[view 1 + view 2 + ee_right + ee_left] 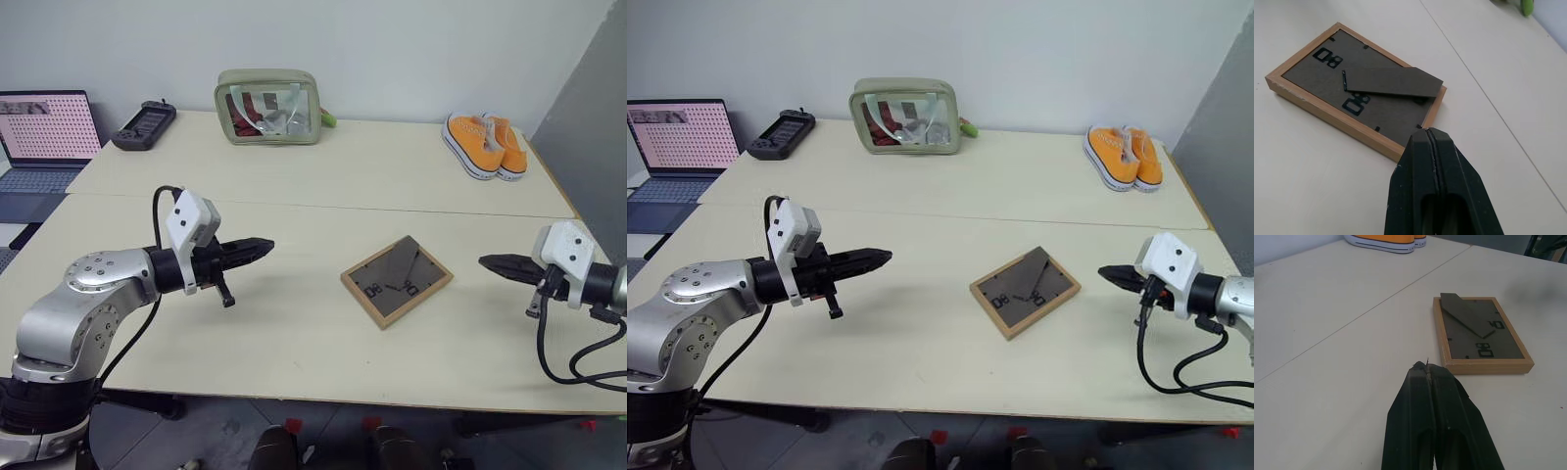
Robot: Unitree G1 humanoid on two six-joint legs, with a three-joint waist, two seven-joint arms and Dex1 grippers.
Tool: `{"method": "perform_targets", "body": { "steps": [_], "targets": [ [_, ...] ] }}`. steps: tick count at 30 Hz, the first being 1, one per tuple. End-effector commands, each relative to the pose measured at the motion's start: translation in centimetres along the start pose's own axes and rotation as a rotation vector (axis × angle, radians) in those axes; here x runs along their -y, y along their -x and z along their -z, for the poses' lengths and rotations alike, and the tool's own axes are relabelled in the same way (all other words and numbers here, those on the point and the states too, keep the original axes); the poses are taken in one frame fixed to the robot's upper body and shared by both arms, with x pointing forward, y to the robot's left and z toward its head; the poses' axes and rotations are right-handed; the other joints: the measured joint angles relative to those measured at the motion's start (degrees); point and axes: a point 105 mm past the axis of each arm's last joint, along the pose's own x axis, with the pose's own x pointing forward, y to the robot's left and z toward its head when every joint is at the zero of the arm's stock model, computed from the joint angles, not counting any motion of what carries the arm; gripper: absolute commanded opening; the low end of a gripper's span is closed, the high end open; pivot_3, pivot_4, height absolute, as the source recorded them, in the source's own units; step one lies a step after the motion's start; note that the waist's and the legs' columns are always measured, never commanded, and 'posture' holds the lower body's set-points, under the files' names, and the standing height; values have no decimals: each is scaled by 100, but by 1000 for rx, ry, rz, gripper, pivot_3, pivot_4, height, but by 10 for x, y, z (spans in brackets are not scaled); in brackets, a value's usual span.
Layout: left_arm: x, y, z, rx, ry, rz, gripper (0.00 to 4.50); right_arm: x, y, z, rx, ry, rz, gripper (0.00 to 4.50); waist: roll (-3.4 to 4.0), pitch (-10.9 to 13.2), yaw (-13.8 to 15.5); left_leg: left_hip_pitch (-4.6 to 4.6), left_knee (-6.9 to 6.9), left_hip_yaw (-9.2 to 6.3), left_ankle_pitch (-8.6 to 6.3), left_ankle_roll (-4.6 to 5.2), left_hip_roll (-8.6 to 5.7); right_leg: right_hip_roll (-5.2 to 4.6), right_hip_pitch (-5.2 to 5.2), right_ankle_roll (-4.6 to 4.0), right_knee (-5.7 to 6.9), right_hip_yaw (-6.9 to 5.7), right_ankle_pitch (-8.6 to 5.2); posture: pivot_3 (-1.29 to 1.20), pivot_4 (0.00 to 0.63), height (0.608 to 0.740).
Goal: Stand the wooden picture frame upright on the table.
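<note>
wooden picture frame (396, 280), lying face down mid-desk (294, 333) with its stand folded nearly flat, not yet stood up; left gripper (257, 246) and right gripper (493, 263) flank it, well apart, jaws together, empty; whole task remains.

Both arms are silver-grey metal with round screwed joints, white boxy wrist housings, loose black cables and tapered black fingers (257, 246).

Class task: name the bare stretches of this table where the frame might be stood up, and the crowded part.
Bare table lies between left gripper and wooden picture frame, and between frame and right gripper. The far edge is crowded: pouch, controller, orange shoes.
</note>
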Motion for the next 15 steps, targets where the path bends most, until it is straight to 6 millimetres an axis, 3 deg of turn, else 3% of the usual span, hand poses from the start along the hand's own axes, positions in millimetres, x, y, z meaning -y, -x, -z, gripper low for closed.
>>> {"method": "perform_targets", "body": {
  "steps": [1,15],
  "targets": [
    [-1,0,-11,23,-34,-11,9,-1,1,-11,38,20,7,0,0,0,0,0,0,0,0,0,0,0,0,0,0,0,0,0,150,740],
    [-2,-8,-10,-4,-46,14,9,-6,2,-12,52,3,39,0,0,0,2,0,2,-1,0,0,0,0,1,0,1,-1,0,0,150,740]
  ]
}}
